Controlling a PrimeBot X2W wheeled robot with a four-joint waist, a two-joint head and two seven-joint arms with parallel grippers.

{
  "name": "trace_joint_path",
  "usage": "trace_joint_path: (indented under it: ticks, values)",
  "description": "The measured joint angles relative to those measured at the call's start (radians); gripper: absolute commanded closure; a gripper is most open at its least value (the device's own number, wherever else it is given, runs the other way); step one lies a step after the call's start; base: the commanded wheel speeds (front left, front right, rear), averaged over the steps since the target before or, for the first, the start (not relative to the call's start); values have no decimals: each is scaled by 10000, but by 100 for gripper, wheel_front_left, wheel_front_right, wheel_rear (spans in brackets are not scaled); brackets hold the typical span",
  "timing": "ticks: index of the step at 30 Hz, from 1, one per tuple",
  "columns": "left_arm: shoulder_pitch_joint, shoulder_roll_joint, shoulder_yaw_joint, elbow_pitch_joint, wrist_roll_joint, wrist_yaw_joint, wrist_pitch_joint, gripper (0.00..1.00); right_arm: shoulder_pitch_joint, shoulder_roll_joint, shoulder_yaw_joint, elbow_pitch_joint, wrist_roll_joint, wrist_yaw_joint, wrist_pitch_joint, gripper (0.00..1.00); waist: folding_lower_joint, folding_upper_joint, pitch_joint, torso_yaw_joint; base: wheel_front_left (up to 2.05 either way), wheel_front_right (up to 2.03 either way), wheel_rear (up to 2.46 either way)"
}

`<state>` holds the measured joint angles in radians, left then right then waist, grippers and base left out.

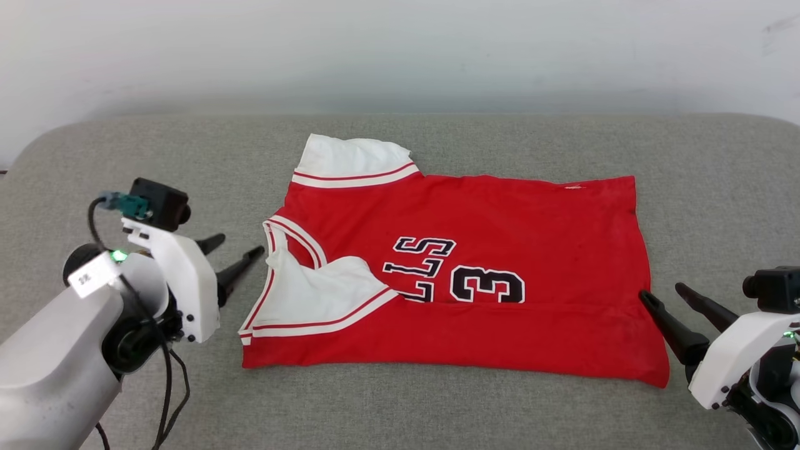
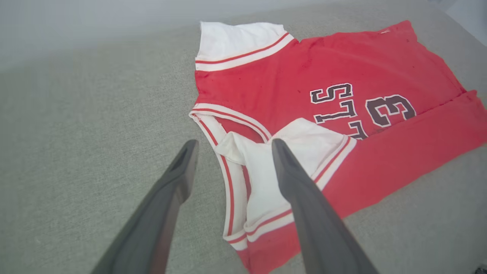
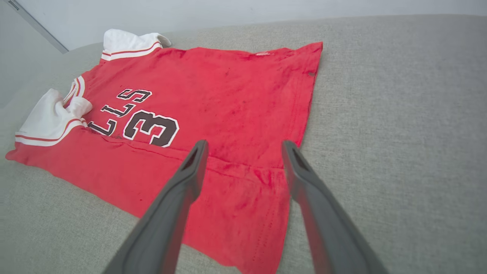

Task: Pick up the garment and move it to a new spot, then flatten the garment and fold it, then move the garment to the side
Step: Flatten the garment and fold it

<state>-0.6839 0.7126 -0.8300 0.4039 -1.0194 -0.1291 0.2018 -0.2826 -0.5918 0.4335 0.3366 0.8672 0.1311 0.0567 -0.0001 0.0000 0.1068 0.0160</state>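
Note:
The garment [image 1: 500,250], a red jersey with white shoulder panels and striped trim, lies sideways on the grey surface, its near long edge folded over so that only "LLS" and "3" show. My left gripper [image 1: 235,247] hovers open just left of the neckline, nothing between its fingers; its wrist view has the white shoulder panel [image 2: 262,167] between the fingertips' lines. At the hem's near right corner my right gripper [image 1: 664,295] stands open, and its wrist view looks over the garment [image 3: 228,99] from the hem side.
The grey fabric surface [image 1: 125,150] runs wide on every side of the jersey, with a pale wall behind it. Its rounded far-left corner and far edge show at the back.

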Motion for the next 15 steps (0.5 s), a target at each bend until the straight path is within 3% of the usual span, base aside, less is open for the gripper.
trace_joint_path:
  ticks: [9,15]
  values:
    - [-605,52,-702,-458,-773,341,3375,0,213,270,-328,-201,-328,0,378,0,0,1,-95,62,0,0,0]
    - [-615,-38,-1158,-19,-834,504,4383,0,207,453,-422,-380,-476,2,548,0,1,0,40,-109,0,0,0]
